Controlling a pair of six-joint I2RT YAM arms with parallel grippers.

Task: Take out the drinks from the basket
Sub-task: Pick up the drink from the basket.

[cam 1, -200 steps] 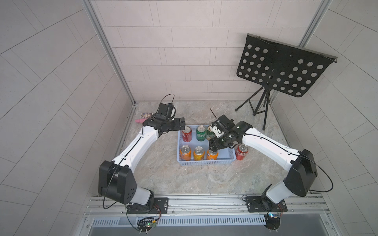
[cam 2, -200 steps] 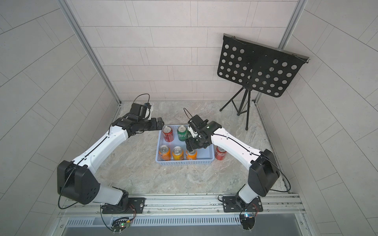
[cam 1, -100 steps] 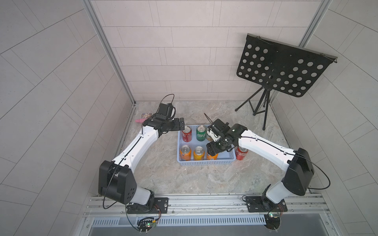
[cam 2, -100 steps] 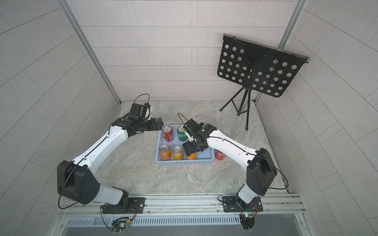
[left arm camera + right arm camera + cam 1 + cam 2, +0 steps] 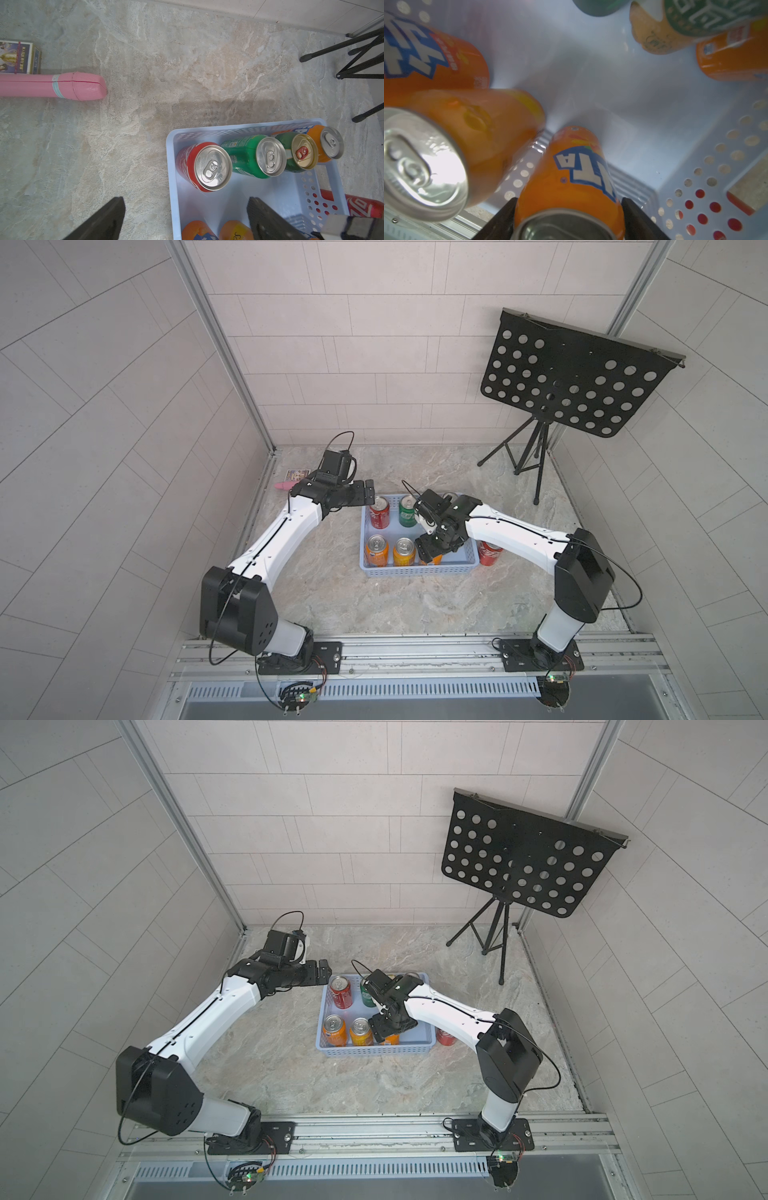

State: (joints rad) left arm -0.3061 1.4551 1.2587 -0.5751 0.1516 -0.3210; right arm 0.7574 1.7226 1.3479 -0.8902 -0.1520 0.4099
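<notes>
The pale blue basket (image 5: 415,571) (image 5: 376,1052) holds upright drinks. In its back row stand a red can (image 5: 379,512) (image 5: 207,166) and a green can (image 5: 407,511) (image 5: 259,155). Two orange cans (image 5: 376,549) (image 5: 404,551) stand in the front row. My right gripper (image 5: 432,549) (image 5: 569,220) is down in the basket, shut on a third orange can (image 5: 571,182) in the front row, one finger on each side. My left gripper (image 5: 365,493) (image 5: 186,209) hangs open over the basket's back left corner, holding nothing. Another red can (image 5: 489,552) stands outside, by the basket's right side.
A pink wand (image 5: 62,87) and a small printed box (image 5: 16,57) lie on the floor at the back left. A black music stand (image 5: 573,385) on a tripod occupies the back right corner. Tiled walls close in the sides and back.
My right gripper has moved down onto the orange can in the front row and closed on it. The left arm has stayed still.
</notes>
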